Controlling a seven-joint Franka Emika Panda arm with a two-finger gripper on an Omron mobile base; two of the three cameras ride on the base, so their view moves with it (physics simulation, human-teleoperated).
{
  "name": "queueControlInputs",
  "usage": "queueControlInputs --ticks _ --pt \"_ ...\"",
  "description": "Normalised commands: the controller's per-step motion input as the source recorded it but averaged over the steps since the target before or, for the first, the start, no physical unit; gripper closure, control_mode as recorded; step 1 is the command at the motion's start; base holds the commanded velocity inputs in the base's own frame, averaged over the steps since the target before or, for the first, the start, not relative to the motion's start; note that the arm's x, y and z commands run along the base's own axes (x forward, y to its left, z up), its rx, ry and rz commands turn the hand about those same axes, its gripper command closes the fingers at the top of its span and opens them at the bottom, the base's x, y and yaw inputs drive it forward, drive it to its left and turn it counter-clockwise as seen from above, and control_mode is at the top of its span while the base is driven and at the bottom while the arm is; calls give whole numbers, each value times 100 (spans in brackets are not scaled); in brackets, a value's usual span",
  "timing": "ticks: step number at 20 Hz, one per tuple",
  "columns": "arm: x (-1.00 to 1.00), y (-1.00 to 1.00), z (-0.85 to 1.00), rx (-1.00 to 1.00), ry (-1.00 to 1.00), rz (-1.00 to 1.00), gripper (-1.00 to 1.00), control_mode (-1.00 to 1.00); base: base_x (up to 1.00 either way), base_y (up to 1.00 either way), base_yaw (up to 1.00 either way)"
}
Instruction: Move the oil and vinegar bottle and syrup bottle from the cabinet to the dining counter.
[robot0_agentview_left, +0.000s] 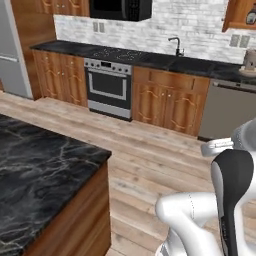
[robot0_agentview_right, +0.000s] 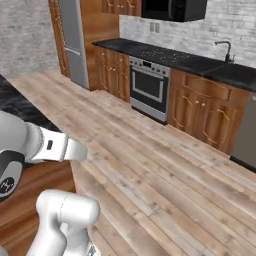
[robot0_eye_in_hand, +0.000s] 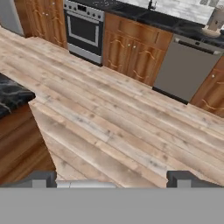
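So we're basically at square one here, as far as we can judge. Nearest to us, the gripper (robot0_eye_in_hand: 112, 180) has its jaws spread wide with nothing between them, just floorboards showing in the gap in the hand view. Right beside the arm on its left is the dining counter (robot0_agentview_left: 40, 170), the black marble worktop with pale veins, and what we can see of it has no bottles on it. So nothing looks delivered yet, and both bottles are left to fetch.

Where the oil and vinegar bottle and the syrup bottle actually are, we can't tell. There's a reddish-brown wall cabinet (robot0_agentview_left: 239, 12) up at the top right of the left base view with some small object on its open shelf, but it's too blurry to say what it is.

Between us and the far wall is a long run of wooden floor (robot0_agentview_right: 165, 170) (nothing lying on it). Past that come the lower cabinets (robot0_agentview_left: 167, 102), the oven (robot0_agentview_left: 108, 87) and the dishwasher (robot0_eye_in_hand: 186, 68), with the sink faucet (robot0_agentview_left: 176, 45) on the back worktop and the fridge (robot0_agentview_right: 74, 42) off to the far left. The marble corner is the one thing close enough to clip when we swing the arm.
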Motion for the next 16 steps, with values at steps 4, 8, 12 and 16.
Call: queueControlInputs --ticks 4,8,12,16 --pt "0 0 0 0 0 0 -100 100 47 -65 -11" --pt "0 0 0 0 0 0 -100 100 45 -54 -15" --pt "0 0 0 0 0 0 -100 100 49 -40 -19" --pt "0 0 0 0 0 0 -100 100 55 -36 -17"
